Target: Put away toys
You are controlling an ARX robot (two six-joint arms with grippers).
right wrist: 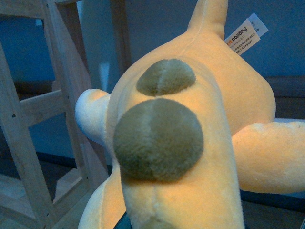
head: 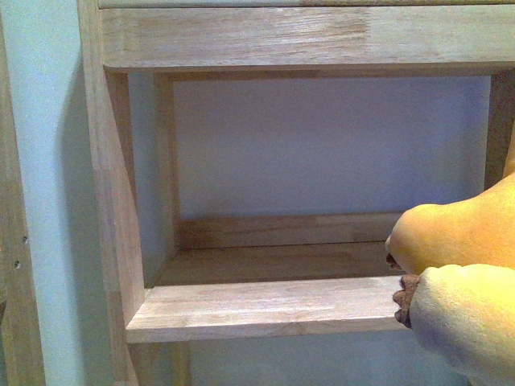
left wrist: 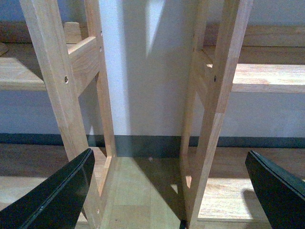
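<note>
Orange-yellow plush animal [head: 471, 233] close in at lower right, its brown-tipped limb at the right end of the wooden shelf [head: 265, 310] front board. Left gripper [left wrist: 169, 152] spread wide, empty. Right gripper hidden behind the plush — cannot tell its grip.

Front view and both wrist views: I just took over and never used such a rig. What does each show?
The robot has two arms, each ending in a claw. The front view comes from a camera on its body: a wooden shelf, with the orange-yellow plush toy at the right, overlapping its front edge. The left wrist view looks along the left claw: its two black fingers stand wide apart, holding nothing, facing a wooden frame. The right wrist view is filled by the toy's body and two brown patches; the right claw is hidden behind it, so the grip cannot be seen.
</note>
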